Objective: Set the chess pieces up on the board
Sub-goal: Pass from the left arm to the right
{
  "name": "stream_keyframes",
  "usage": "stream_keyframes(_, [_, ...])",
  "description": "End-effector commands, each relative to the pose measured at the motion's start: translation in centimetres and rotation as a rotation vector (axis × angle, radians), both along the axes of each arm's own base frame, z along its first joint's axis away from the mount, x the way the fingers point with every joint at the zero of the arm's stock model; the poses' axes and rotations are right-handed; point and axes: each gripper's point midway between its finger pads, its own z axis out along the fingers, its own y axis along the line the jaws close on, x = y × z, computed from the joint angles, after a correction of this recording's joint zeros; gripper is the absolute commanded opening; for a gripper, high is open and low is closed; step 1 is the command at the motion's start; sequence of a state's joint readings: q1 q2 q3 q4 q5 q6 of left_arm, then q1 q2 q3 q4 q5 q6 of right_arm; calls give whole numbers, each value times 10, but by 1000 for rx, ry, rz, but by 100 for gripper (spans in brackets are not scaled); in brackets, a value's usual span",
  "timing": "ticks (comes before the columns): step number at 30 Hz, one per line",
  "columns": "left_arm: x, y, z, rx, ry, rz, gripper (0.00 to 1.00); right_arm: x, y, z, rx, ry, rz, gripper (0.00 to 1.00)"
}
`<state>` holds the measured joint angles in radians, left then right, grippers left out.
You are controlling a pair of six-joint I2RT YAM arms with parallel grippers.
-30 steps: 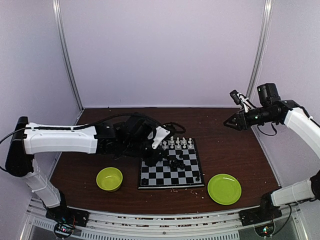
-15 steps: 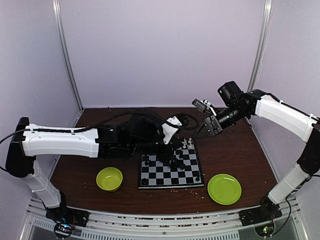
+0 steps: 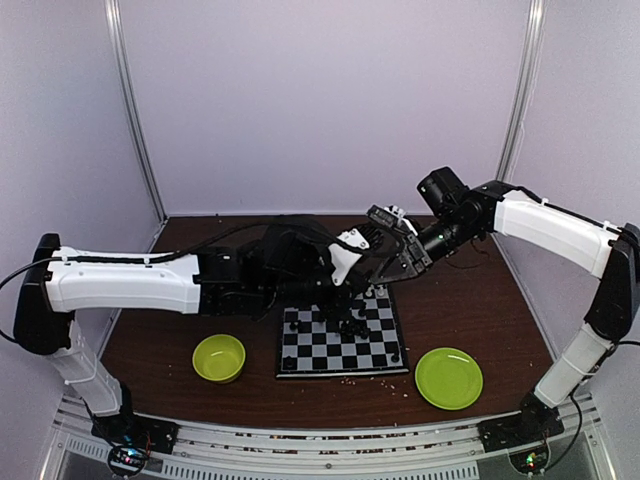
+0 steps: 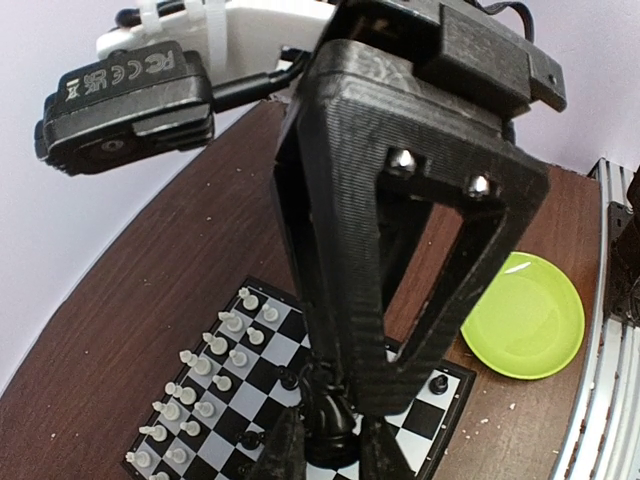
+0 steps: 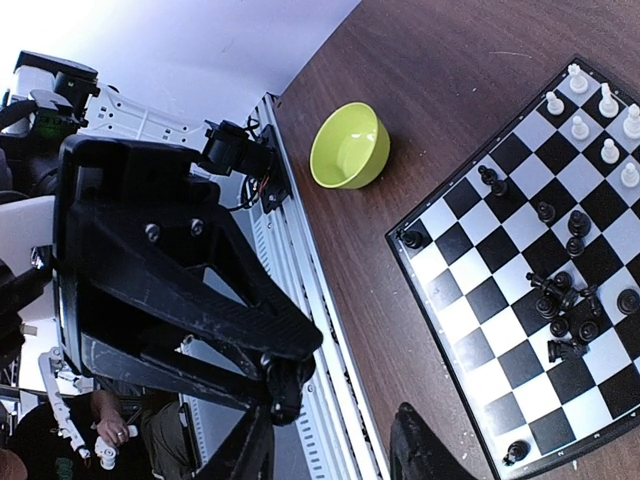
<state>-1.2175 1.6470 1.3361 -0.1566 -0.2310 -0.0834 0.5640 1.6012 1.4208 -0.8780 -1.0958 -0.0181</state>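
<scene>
A black chess piece (image 4: 329, 408) pinched in the left pincer (image 4: 333, 452), over the board (image 3: 330, 352), right pincer (image 5: 330, 445) spread and empty, close beside

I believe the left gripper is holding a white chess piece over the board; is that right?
Not quite. The piece pinched in the left gripper is black, not white, as the left wrist view shows. It is indeed held over the board.
</scene>
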Motion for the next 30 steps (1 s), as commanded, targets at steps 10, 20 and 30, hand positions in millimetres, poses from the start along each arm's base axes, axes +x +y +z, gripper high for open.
stream_keyframes(10, [-1,-12,11,-27,-18,-21,12,-6,12,17,88,36,32,21])
stream_keyframes(20, [2,-12,9,-20,-23,-8,14,-8,13,17,109,60,30,3])
stream_keyframes(30, [9,20,12,-47,-35,106,50,-1,-13,7,-38,-209,10,0])
